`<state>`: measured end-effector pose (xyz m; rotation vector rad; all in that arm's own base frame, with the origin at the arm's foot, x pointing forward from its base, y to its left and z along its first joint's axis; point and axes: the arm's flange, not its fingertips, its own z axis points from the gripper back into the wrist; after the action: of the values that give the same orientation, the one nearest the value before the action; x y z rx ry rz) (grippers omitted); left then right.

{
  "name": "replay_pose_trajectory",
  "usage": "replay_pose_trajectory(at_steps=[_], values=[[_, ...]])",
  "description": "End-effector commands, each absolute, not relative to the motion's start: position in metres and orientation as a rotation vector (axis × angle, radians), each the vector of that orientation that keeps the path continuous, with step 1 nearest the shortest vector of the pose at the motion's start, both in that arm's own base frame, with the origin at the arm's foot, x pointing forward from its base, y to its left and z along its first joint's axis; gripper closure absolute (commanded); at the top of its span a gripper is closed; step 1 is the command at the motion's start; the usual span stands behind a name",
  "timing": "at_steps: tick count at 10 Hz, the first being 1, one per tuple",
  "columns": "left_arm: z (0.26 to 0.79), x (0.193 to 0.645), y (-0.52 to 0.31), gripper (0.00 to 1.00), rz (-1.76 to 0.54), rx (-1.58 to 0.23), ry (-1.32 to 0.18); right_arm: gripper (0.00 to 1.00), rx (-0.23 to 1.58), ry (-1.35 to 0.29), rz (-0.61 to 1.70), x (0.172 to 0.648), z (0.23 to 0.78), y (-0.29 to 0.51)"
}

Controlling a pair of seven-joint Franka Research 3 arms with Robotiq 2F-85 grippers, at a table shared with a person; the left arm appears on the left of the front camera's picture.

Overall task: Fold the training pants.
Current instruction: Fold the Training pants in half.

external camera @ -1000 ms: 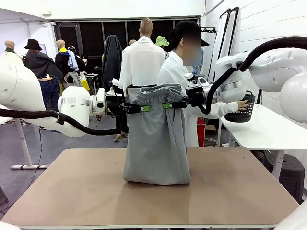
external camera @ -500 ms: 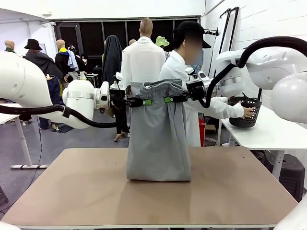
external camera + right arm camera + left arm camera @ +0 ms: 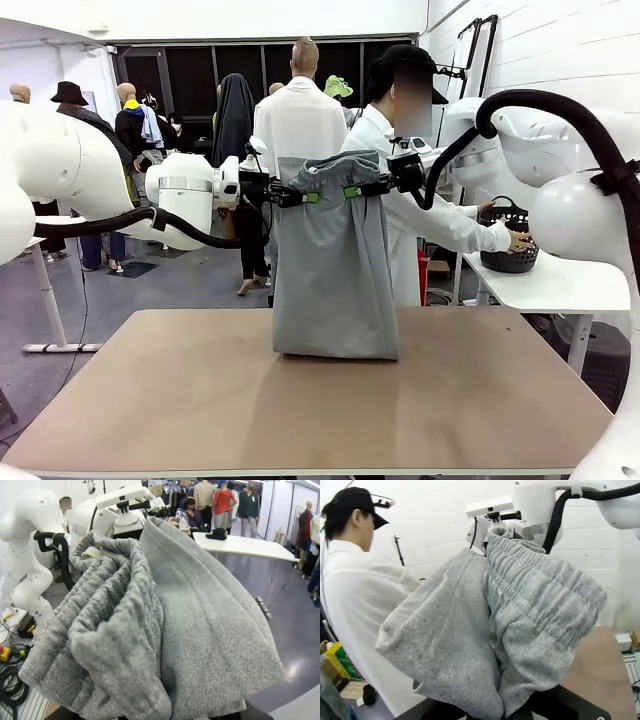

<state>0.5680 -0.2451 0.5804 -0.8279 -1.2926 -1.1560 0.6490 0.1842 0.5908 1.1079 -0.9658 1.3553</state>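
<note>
Training pants: light grey, hanging upright over the middle of the tabletop, held by the waistband, lower end hanging straight and smooth.
Left tool: clamped tight on the waistband's left corner, green pads pinching the gathered elastic.
Right tool: likewise closed on the right corner, close to its partner, so the waistband bunches between them.
How it handles: soft, limp knit, I'd say light; it sags and creases freely, keeps no shape of its own, and looks grippy rather than slippery. The ribbed elastic, thick and folded in both wrist views, seems the surest place to hold; the thinner leg fabric would likely slip or stretch.
Where to take it next: probably the waistband corners as now, laying the length flat before any fold.
Person: in white, right behind the pants at the far edge, one hand on a black basket on a side table to the right.
In the way: nothing on the tabletop that I can see; the person stands near the arms' reach.
</note>
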Motion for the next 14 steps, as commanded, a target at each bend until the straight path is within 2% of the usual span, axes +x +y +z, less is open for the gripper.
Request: replay_pose_trajectory(at_steps=[1, 4, 9, 12, 14], values=[[0.590, 0.580, -0.236, 1.00, -1.142, -0.761, -1.316, 1.00, 1.092, -0.940, 1.363, 0.676, 0.608, 0.182], [0.593, 0.581, -0.207, 1.00, -1.112, -0.752, -1.320, 1.00, 1.115, -0.909, 1.385, 0.682, 0.606, 0.200], [0.568, 0.575, -0.164, 1.00, -1.049, -0.781, -1.299, 1.00, 1.191, -0.835, 1.383, 0.663, 0.584, 0.226], [0.557, 0.558, -0.167, 1.00, -1.047, -0.891, -1.201, 1.00, 1.271, -0.768, 1.321, 0.638, 0.569, 0.234], [0.545, 0.546, -0.165, 1.00, -1.027, -0.890, -1.093, 1.00, 1.330, -0.724, 1.274, 0.618, 0.556, 0.238]])
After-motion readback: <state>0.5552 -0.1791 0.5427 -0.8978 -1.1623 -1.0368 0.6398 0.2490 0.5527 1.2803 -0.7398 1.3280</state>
